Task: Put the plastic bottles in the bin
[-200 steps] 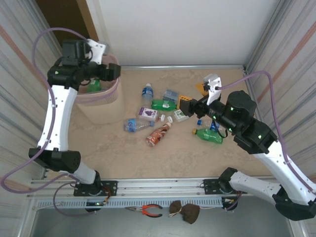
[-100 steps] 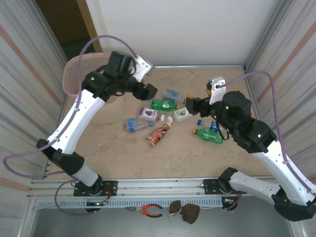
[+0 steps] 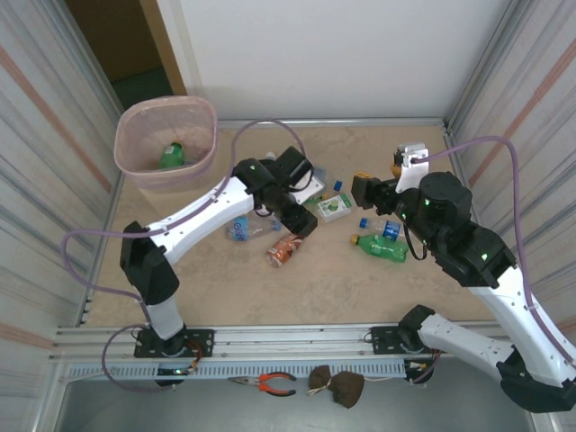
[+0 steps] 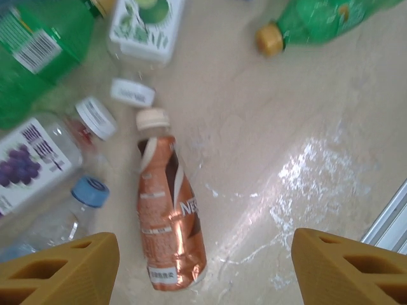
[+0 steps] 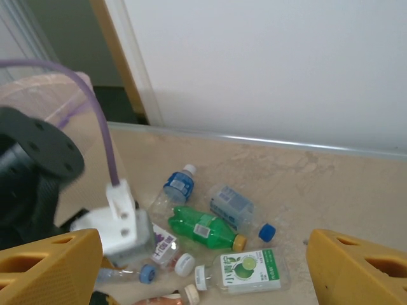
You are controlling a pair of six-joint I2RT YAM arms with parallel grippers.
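The pale pink bin (image 3: pixel 135 171) stands at the back left with a green bottle (image 3: pixel 171 156) inside. My left gripper (image 3: pixel 301 222) hangs open over the pile of bottles. Between its yellow fingers (image 4: pixel 63 270) lies a crushed brown bottle (image 4: pixel 168 216) with a cream cap, untouched. Beside it are a grape-label bottle (image 4: pixel 32 162), a clear blue-capped bottle (image 4: pixel 63 216) and a lime-label bottle (image 4: pixel 146 25). My right gripper (image 3: pixel 364 191) is open and raised, looking at a green bottle (image 5: pixel 203 227), a blue-label bottle (image 5: pixel 178 185) and a clear bottle (image 5: pixel 235 210).
Another green bottle with an orange cap (image 3: pixel 382 247) lies near the right arm. The lime-label bottle's white cap (image 4: pixel 132 94) sits by the brown bottle. Striped curtains close in both sides, and a rail runs along the table's near edge (image 3: pixel 288 337).
My left arm has swung from over the bin to the pile, its gripper open above the brown bottle. A green bottle lies in the bin. The right gripper has shifted slightly.
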